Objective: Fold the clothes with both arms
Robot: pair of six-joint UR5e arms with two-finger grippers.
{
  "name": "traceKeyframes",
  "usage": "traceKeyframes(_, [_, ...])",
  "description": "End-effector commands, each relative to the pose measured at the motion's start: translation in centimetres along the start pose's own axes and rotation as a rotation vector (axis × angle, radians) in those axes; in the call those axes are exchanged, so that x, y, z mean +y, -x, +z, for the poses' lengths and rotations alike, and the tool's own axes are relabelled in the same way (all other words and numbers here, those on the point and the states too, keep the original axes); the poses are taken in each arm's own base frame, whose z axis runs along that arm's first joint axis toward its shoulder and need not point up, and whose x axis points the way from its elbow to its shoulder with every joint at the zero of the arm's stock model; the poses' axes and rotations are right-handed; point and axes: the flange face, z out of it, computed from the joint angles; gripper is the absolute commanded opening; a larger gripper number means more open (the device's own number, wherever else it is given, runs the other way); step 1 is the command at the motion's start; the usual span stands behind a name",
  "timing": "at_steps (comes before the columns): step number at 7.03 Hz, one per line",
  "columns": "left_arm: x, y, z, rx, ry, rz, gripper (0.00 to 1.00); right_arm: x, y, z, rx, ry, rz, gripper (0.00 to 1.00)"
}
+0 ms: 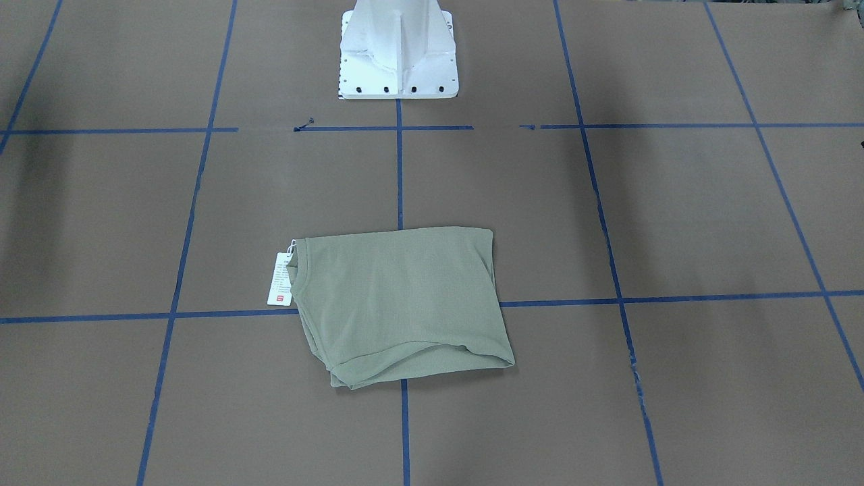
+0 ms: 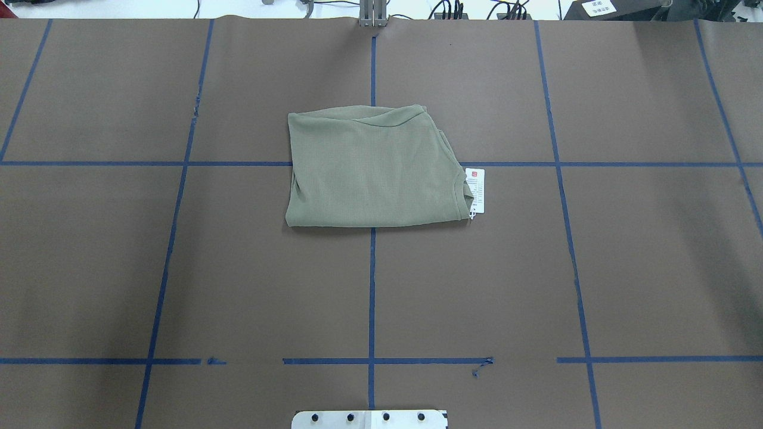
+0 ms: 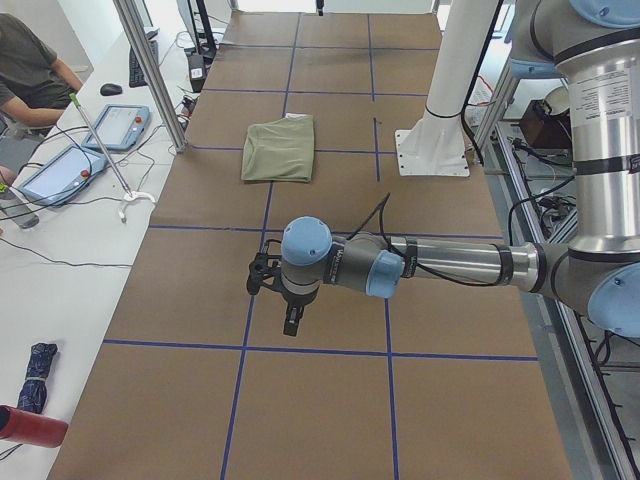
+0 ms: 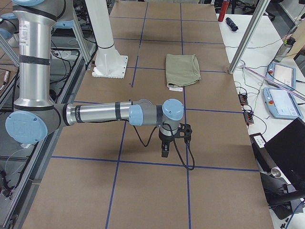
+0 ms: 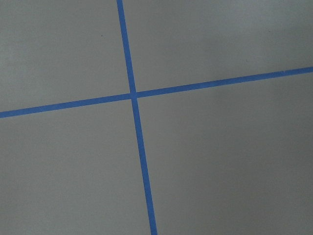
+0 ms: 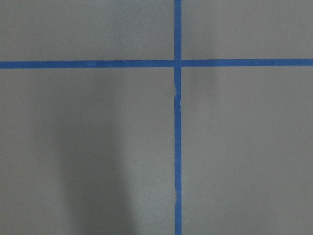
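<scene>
Green shirt (image 2: 375, 170) lies folded into a compact rectangle, flat on the counter (image 2: 644, 268), straddling the centre tape line (image 2: 372, 286). Its hang tag (image 2: 475, 190) sticks out at the 3 o'clock edge in the overhead view. The left arm (image 3: 440, 262) and right arm (image 4: 95, 113) each reach over bare counter, pointing down. In each side view the shirt is well apart, roughly 12 o'clock of the jaws. Whether left jaws and right jaws are apart or together: cannot tell.

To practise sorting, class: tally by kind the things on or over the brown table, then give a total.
Green shirt: 1
Hang tag: 1
Robot arms: 2 (left arm, right arm)
White pedestal: 1
Total: 5
</scene>
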Motion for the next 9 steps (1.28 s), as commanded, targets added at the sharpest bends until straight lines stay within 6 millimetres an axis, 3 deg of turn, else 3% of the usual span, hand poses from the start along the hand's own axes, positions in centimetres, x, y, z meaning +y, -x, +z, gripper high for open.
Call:
traceKeyframes(1, [-0.5, 0.0, 0.5, -0.006, 0.008, 0.003, 1.0, 0.1, 0.1, -0.1, -0.007, -0.001, -0.002, 1.0])
traceKeyframes(2, [-1.4, -1.0, 1.0, -0.001, 0.018, 0.027, 1.0, 0.1, 0.3, 0.1, -0.034, 0.005, 0.0, 1.0])
traceKeyframes(3, [-3.5, -1.9, 1.6, -0.003, 0.051, 0.019, 1.0, -0.4, 0.2, 0.5, -0.045, 0.015, 0.007, 1.0])
traceKeyframes(4, [-7.2, -2.9, 1.4, -0.006, 0.076, -0.004, 1.0, -1.1, 0.6, 0.1, -0.046, 0.006, -0.003, 1.0])
traceKeyframes(5, [-7.8, -3.1, 1.3, -0.007, 0.088, -0.014, 1.0, -2.2, 1.3, -0.3, -0.037, -0.004, -0.018, 1.0])
traceKeyframes(9, [-7.4, -1.0, 2.1, -0.12, 0.116, -0.04, 1.0, -2.5, 1.2, -0.1, -0.04, -0.002, -0.025, 1.0])
